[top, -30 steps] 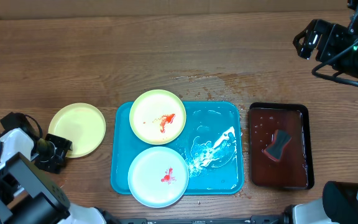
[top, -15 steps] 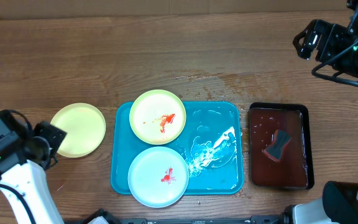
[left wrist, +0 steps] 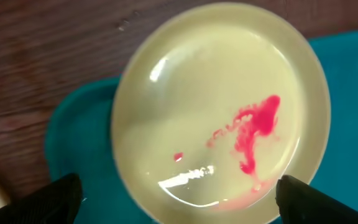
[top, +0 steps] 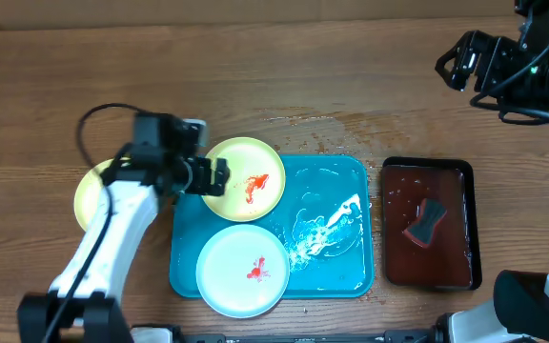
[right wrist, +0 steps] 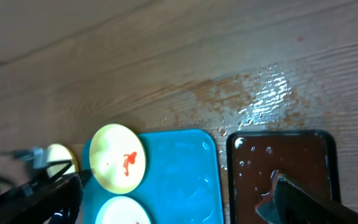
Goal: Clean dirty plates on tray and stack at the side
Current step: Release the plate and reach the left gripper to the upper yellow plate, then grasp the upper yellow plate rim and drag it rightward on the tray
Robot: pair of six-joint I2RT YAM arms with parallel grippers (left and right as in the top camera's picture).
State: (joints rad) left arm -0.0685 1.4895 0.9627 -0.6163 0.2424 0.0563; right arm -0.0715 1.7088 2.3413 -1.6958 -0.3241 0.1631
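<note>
Sauce (top: 254, 186) reddens two plates on the turquoise tray (top: 336, 276), which lies mid-desk toward the near edge. A pale yellow-green plate (top: 241, 160) sits in its far left corner and a white plate (top: 227, 252) in its near left corner. A third yellow plate (top: 86, 195) rests on the desk (top: 255, 76) just left of the tray, partly under the left arm (top: 112, 229). The left gripper (top: 215, 177) hovers over the yellow-green plate's left rim, fingers (left wrist: 58, 196) spread wide, holding nothing. The right gripper (top: 453, 62) hangs near the far right corner, fingers (right wrist: 309, 199) apart and empty. A black tray (top: 446, 257) of brown liquid, holding a sponge (top: 425, 221), sits right of the turquoise one.
</note>
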